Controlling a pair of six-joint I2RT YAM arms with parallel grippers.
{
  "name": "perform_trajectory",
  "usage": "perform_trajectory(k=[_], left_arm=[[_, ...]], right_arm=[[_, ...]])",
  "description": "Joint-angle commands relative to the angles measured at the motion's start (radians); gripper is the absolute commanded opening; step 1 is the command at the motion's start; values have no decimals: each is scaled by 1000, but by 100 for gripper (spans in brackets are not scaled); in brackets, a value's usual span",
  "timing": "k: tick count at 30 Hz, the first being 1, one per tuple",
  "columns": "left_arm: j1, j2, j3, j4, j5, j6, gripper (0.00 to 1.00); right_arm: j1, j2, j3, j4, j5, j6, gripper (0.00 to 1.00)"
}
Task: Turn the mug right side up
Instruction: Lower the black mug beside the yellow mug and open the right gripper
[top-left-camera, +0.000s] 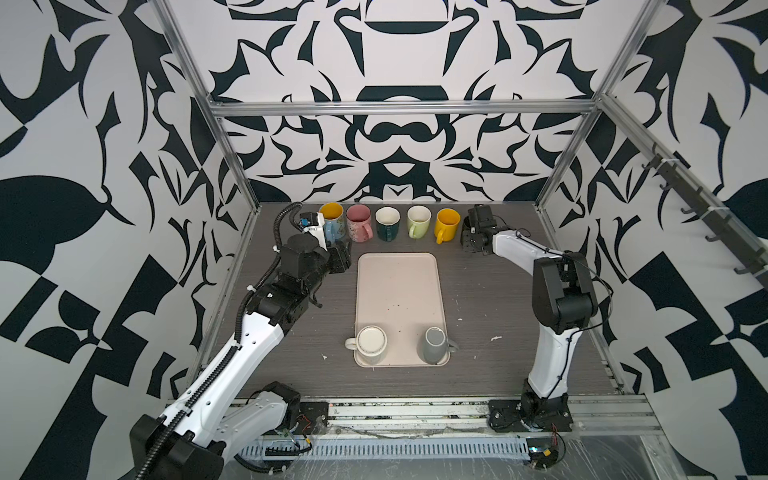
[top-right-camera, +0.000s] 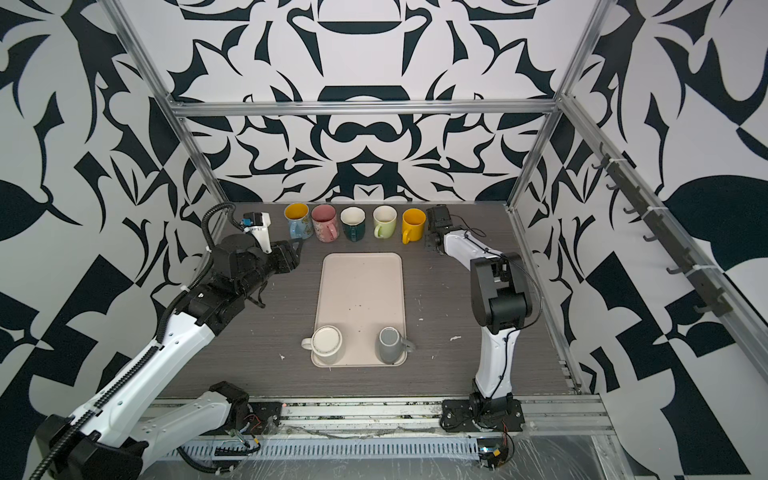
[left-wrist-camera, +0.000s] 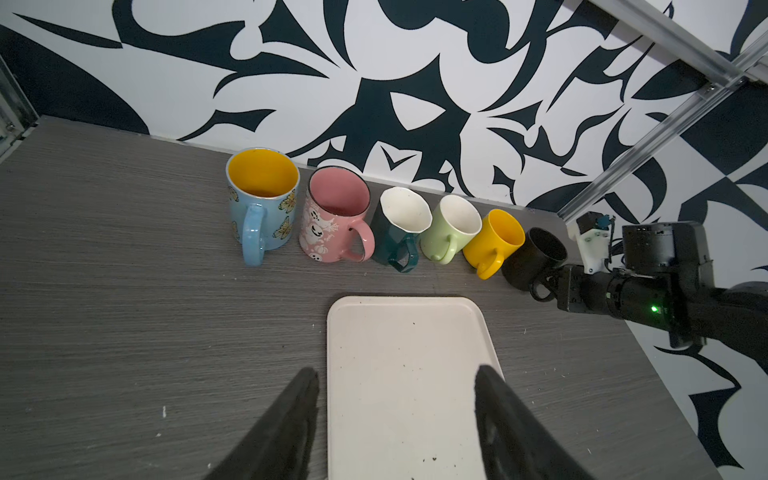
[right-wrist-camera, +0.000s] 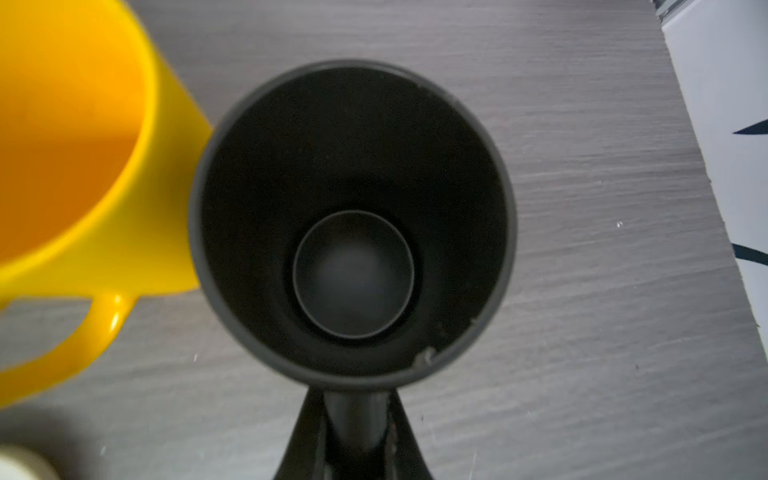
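Observation:
A black mug (right-wrist-camera: 353, 216) stands mouth up at the right end of the back row, beside a yellow mug (right-wrist-camera: 70, 166). My right gripper (right-wrist-camera: 353, 399) is shut on its handle; the left wrist view shows the same black mug (left-wrist-camera: 536, 257) and right gripper (left-wrist-camera: 552, 286). Whether its base touches the table I cannot tell. On the cream tray (top-left-camera: 399, 291), a white mug (top-left-camera: 371, 341) and a grey mug (top-left-camera: 434, 343) sit upside down at the near end. My left gripper (left-wrist-camera: 397, 376) is open and empty above the tray's far left corner (top-left-camera: 343, 255).
Along the back wall stand upright mugs: blue with a yellow inside (top-left-camera: 331, 220), pink (top-left-camera: 358, 222), dark green (top-left-camera: 387, 224), light green (top-left-camera: 417, 222) and yellow (top-left-camera: 446, 224). Metal frame posts border the table on both sides.

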Motion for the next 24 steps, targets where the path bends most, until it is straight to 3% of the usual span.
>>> perform_trajectory(k=[1,15,24], left_arm=[[6,-17,-16,-18,-21,-15,63],[7,-24,-18,-27,-29,-15,63],[6,-38,-29,-33,-30,-10,64]], right_arm=[[-15,-3,61,52,1,18,0],[-22,58,102,38,-4,28,1],[-22,28,77,35,-17,38,29]])
